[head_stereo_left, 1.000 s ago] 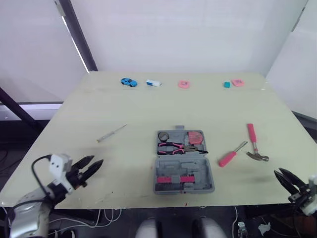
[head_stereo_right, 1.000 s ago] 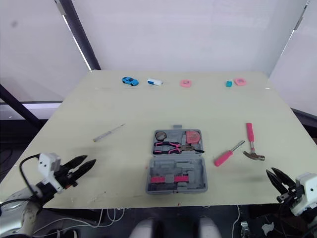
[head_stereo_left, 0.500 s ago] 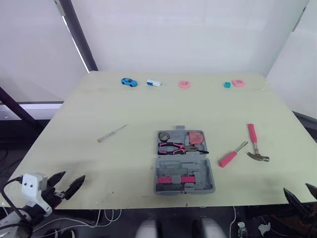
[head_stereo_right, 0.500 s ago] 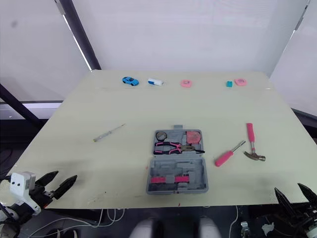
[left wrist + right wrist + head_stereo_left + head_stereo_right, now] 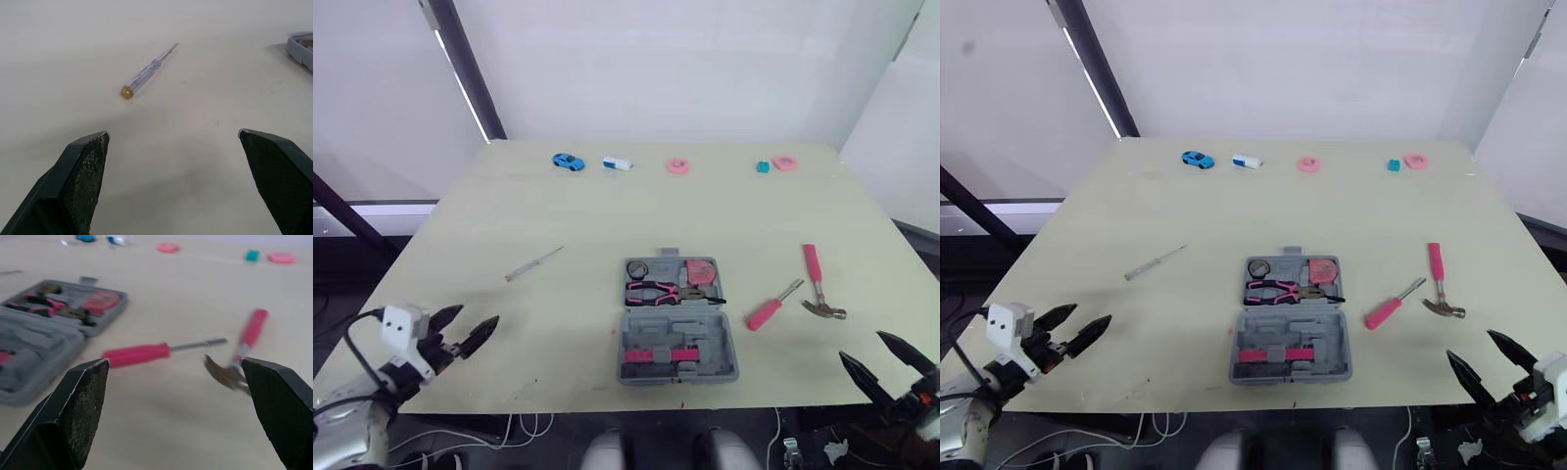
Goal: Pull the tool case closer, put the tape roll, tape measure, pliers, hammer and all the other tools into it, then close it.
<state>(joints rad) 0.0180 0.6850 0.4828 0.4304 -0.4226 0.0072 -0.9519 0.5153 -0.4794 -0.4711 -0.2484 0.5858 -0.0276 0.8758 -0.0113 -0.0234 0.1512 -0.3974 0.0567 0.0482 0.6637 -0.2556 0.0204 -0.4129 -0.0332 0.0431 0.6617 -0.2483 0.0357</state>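
Tool case point(image 5: 677, 321): grey moulded plastic, open flat, long axis running away from the robot; pink-handled pliers point(image 5: 661, 290) lie crosswise inside.
Hammer point(image 5: 817, 284): right of the case, pink handle pointing away.
Left gripper point(image 5: 478, 315): low, left of the case, fingers spread, empty.
Right gripper point(image 5: 862, 346): low, right of the case, fingers spread, empty.

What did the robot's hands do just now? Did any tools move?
The open left gripper and open right gripper dipped lower, nearer the robot, then came back up; neither took hold of anything. The open grey plastic tool case, pink-handled hammer, pink screwdriver and clear-handled screwdriver stayed put.
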